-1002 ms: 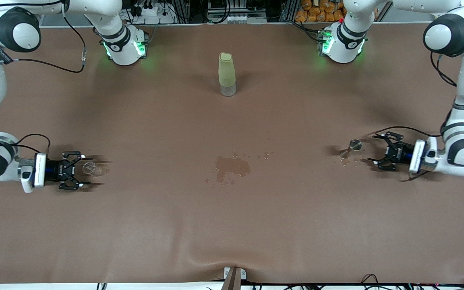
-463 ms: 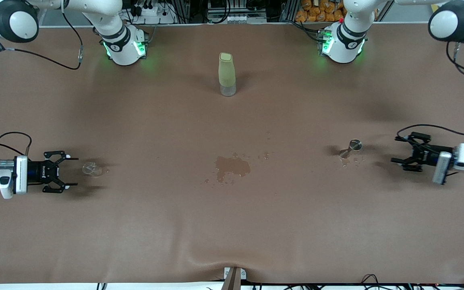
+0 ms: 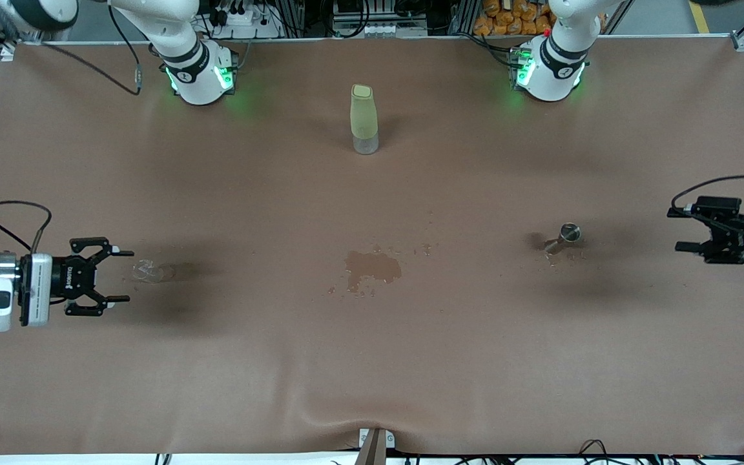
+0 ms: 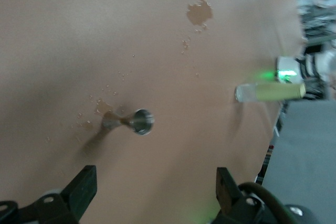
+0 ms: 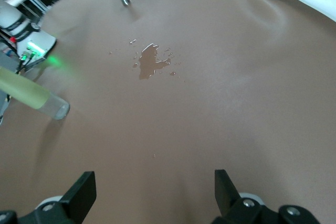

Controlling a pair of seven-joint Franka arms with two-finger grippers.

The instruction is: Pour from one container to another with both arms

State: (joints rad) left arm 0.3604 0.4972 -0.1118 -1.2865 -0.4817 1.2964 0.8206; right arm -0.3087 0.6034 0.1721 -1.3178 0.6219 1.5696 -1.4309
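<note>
Table (image 3: 372,361): cup (image 3: 146,270), jigger (image 3: 564,236), bottle (image 3: 363,119), seemingly spill (image 3: 372,267).

The flat brown table cloth (image 3: 372,349) is showing a darker brown wet patch (image 3: 372,267); the tall pale-green plastic bottle (image 3: 363,119) is standing by 2 glowing green lights (image 3: 220,76).

The clear glass cup (image 3: 147,270) is faint against the brown table (image 3: 372,361), its outline hard to trace; the left gripper (image 3: 682,229) sits at the front view's edge, its wrist cut off; both arms' upper links run out of frame.
</note>
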